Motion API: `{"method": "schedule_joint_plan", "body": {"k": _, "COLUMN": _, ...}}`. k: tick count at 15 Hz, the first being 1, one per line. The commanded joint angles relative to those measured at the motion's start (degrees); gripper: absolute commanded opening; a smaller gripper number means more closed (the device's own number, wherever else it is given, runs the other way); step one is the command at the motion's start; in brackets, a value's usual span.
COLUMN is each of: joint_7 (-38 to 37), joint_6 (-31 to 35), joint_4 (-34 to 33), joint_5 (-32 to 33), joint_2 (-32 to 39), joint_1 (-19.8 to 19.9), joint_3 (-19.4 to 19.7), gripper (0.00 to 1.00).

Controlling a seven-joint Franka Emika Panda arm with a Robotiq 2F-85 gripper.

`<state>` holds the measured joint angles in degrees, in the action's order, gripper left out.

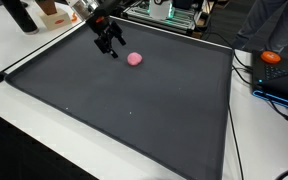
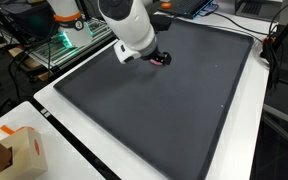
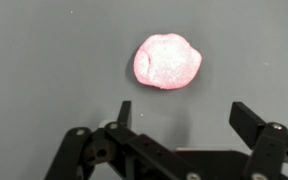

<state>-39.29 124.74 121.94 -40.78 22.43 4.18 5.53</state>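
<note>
Black mat (image 1: pixel 134 120) spans the table from near edge to far. Over its far part hangs my gripper (image 1: pixel 110 46) — jaws spread wide, holding nothing. Pink lump (image 1: pixel 135 59) rests on the mat just right of it, not touching; the wrist view puts it ahead of my fingertips — roundish, no clear long axis.

Small pink ball (image 3: pixel 167 61), lumpy, grainy surface, lying loose and untouched; upper middle of wrist view, upper centre in an exterior view (image 1: pixel 135 59).
</note>
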Motion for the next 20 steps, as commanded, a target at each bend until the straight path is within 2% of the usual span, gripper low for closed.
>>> {"method": "schedule_joint_plan", "body": {"k": 1, "joint_7": 0.6, "joint_6": 2.1, "joint_4": 2.5, "joint_5": 0.8, "joint_2": -3.0, "joint_1": -1.5, "joint_3": -0.2, "gripper": 1.0}}
{"method": "schedule_joint_plan", "body": {"k": 5, "joint_7": -0.4, "joint_6": 3.4, "joint_4": 2.7, "joint_5": 7.5, "joint_2": -5.4, "joint_1": -4.4, "joint_3": -0.3, "gripper": 1.0}}
{"method": "schedule_joint_plan", "body": {"k": 11, "joint_7": -4.4, "joint_6": 4.0, "joint_4": 3.3, "joint_5": 24.5, "joint_2": -10.3, "joint_1": -9.0, "joint_3": -1.3, "gripper": 1.0}}
{"method": "schedule_joint_plan", "body": {"k": 15, "joint_7": -6.4, "joint_6": 5.1, "joint_4": 3.8, "joint_5": 32.7, "joint_2": -13.1, "joint_1": -10.7, "joint_3": -2.8, "gripper": 1.0}}
{"method": "schedule_joint_plan", "body": {"k": 19, "joint_7": -7.0, "joint_6": 6.2, "joint_4": 4.4, "joint_5": 38.4, "joint_2": -15.0, "joint_1": -11.3, "joint_3": -4.3, "gripper": 1.0}}
{"method": "schedule_joint_plan", "body": {"k": 20, "joint_7": -6.1, "joint_6": 4.4, "joint_4": 1.6, "joint_5": 35.5, "joint_2": -12.8, "joint_1": -10.3, "joint_3": -4.6, "gripper": 1.0}}
